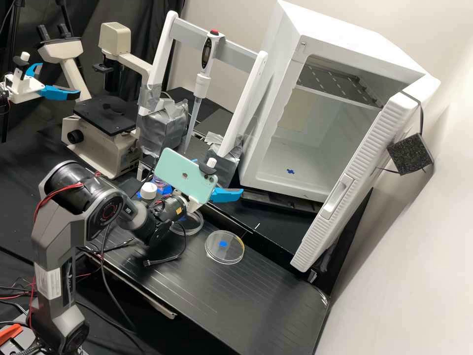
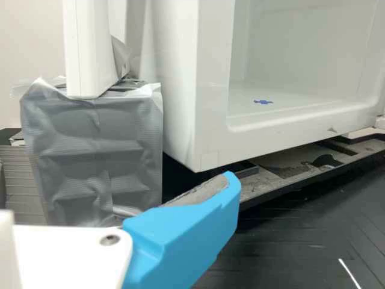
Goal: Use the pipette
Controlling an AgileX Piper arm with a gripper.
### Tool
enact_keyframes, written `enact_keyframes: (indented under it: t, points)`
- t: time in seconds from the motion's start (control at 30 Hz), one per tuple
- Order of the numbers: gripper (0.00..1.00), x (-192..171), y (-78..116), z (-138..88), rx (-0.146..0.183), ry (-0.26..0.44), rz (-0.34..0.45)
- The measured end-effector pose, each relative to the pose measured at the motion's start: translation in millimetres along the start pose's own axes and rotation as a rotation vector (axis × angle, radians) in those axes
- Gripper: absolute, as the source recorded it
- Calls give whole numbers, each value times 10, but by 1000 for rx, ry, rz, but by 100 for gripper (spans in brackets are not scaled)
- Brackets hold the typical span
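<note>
Pipette (image 1: 200, 84) on stand (image 1: 241, 55), microscope (image 1: 106, 116) left, cabinet (image 1: 354, 39) right.

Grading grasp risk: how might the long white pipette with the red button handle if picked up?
The white pipette would probably feel top-heavy, since its thick body sits above a slender tube. That narrow tube might flex if pushed sideways. Its smooth-looking body could slip.

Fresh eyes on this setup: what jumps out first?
Probably the big white cabinet at the right of the high view, its door wide open. Next, the mint-green phone near the middle, at the end of the dark grey arm. Behind it, the red-topped pipette hangs in a white rack.
</note>
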Motion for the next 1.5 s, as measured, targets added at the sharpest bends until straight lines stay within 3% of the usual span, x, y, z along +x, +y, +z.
enact_keyframes:
  t: [0.27,0.47,0.57,0.83,0.97,1.07,1.33,1.5]
  points:
    - [100,0,0,0,0,0,0]
    - [100,-248,65,-65,3,20,19]
    - [100,-411,147,-171,7,69,56]
    - [100,-716,406,-756,17,302,149]
    - [100,-704,468,-1072,-4,367,138]
    - [100,-629,506,-1331,-47,373,120]
    - [100,-343,543,-1780,-88,347,95]
    - [100,-122,506,-1889,-122,305,56]
